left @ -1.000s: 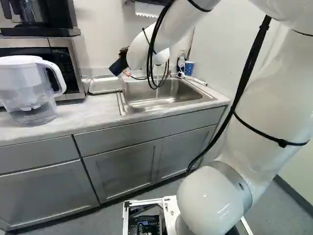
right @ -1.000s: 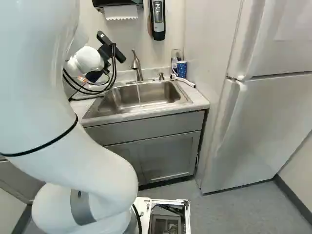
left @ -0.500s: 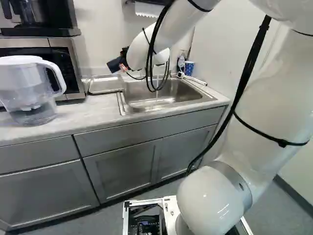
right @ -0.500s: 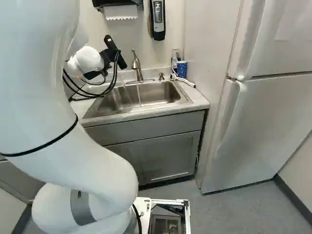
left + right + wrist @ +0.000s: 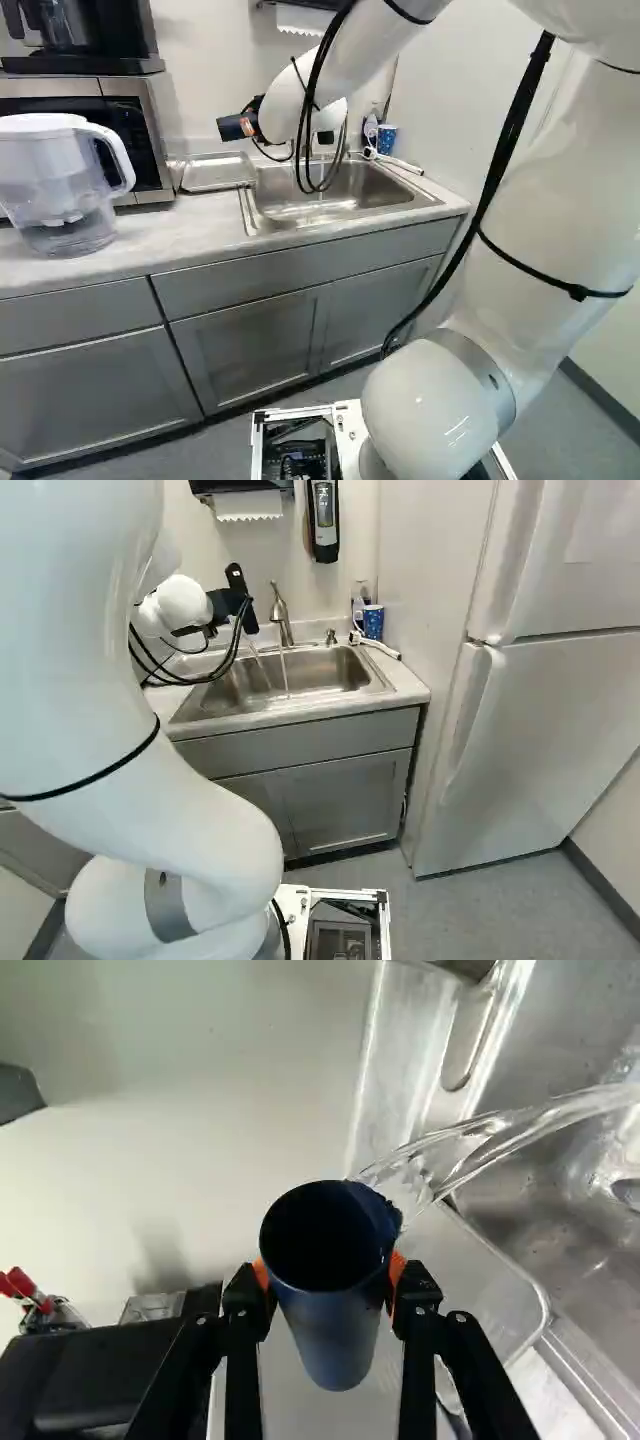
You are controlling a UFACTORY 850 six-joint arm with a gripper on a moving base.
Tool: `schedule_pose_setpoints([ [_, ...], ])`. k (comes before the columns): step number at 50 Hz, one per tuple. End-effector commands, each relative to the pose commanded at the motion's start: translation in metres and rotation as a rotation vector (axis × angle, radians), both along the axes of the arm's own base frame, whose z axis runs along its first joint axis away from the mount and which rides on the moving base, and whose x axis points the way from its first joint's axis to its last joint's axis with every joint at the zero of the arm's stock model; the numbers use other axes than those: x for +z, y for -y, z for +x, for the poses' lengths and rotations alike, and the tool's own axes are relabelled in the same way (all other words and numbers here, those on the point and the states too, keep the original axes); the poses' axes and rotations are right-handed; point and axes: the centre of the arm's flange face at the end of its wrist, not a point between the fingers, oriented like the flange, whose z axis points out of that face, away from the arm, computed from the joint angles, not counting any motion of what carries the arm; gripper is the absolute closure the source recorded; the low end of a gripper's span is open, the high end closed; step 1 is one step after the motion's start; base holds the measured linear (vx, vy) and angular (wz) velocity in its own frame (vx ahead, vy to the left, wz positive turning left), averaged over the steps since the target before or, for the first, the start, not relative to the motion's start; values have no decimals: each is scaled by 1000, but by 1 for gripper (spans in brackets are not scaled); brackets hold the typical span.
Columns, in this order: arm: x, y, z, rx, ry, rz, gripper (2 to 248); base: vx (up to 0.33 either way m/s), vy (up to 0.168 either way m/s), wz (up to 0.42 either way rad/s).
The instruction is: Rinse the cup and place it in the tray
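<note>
In the left base view my gripper (image 5: 251, 122) is over the counter's back edge, left of the sink (image 5: 330, 190), with the dark blue cup (image 5: 230, 128) lying nearly on its side. In the wrist view the gripper (image 5: 328, 1275) is shut on the cup (image 5: 335, 1335), orange pads against both sides. Water (image 5: 500, 1145) pours from the cup's rim toward the sink. A metal tray (image 5: 217, 172) stands left of the sink, below the cup. The faucet (image 5: 281, 615) is running in the right base view.
A water pitcher (image 5: 62, 190) and a microwave (image 5: 125, 130) stand left on the counter. Behind the sink's right corner are a blue patterned cup (image 5: 373, 622) and a bottle (image 5: 358, 608). A fridge (image 5: 550, 720) stands to the right.
The gripper has rotated with the cup, swinging it from slanting downward to nearly level. A second stream of water has appeared beside the faucet's stream. The base has not moved.
</note>
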Motion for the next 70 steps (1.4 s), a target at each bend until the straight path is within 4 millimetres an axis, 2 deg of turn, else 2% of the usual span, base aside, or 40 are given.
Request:
schedule_pose_setpoints([
  [54, 0, 0, 0, -143, -251, 488, 126, 0, 0, 0],
  [70, 0, 0, 0, -143, -251, 488, 126, 0, 0, 0],
])
